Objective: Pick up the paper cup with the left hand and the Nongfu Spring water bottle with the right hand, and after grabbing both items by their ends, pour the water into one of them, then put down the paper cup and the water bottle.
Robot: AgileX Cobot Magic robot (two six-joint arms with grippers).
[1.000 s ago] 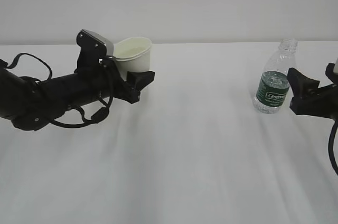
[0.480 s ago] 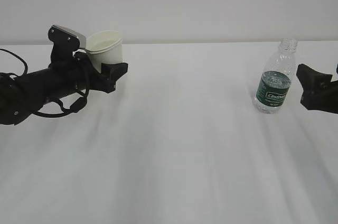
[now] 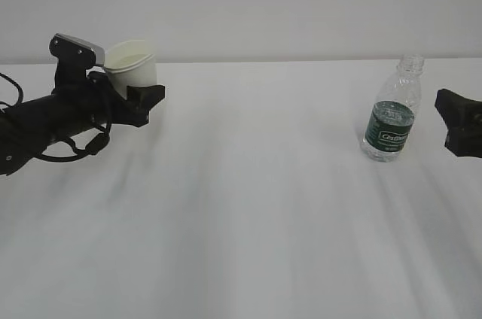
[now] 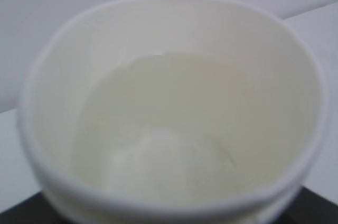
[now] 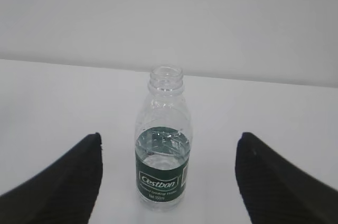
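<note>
The paper cup sits at the far left of the white table, tilted slightly and held low on its body by the left gripper, whose jaws close around it. The left wrist view, though blurred, shows its cream interior; contents cannot be judged.

The water bottle stands upright and capless at the right, free of contact. The right gripper stands wide open and empty, its black fingers well apart either side of the bottle.
</note>
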